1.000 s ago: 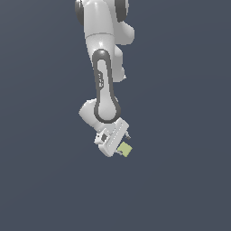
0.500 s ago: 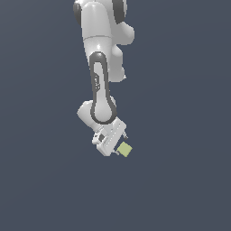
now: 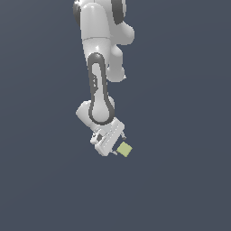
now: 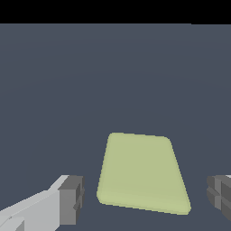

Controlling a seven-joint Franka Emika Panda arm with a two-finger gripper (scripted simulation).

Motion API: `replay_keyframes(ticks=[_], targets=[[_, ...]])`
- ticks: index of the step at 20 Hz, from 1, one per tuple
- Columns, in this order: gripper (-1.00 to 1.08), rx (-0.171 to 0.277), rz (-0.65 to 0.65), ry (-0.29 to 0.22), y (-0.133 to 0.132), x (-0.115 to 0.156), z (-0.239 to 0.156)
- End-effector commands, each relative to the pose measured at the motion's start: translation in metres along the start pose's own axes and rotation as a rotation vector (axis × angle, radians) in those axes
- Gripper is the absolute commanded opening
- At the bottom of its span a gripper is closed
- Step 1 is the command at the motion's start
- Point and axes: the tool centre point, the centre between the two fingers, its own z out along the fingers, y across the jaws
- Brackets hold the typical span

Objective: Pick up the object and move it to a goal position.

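- The cube (image 4: pixel 142 173) is seen between the two fingers (image 4: pixel 72 198) of the gripper (image 3: pixel 118 145), at lower centre of the frame.
- The gripper is held wide apart; gaps are seen on both sides, nothing is grasped.

Small pale yellow-green cube (image 3: pixel 125 149), matte, plain, lying flat on dark grey ground

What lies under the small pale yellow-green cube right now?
Only plain dark grey surface shows around the small pale yellow-green cube, which sits between the white gripper's open fingers. The cube covers the spot beneath it, so contact cannot be confirmed.
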Motion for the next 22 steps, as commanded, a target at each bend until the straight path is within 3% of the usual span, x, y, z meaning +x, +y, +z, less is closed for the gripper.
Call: replay_keyframes(ticks=[1, 8, 9, 22], targets=[[1.08, 0.0, 0.001, 0.0, 0.0, 0.0, 0.008], [1.08, -0.002, 0.002, 0.0, -0.001, -0.001, 0.024], [-1.0, -0.002, 0.002, 0.0, -0.001, -0.001, 0.024], [-1.0, -0.011, 0.0, 0.005, 0.002, 0.005, 0.016]])
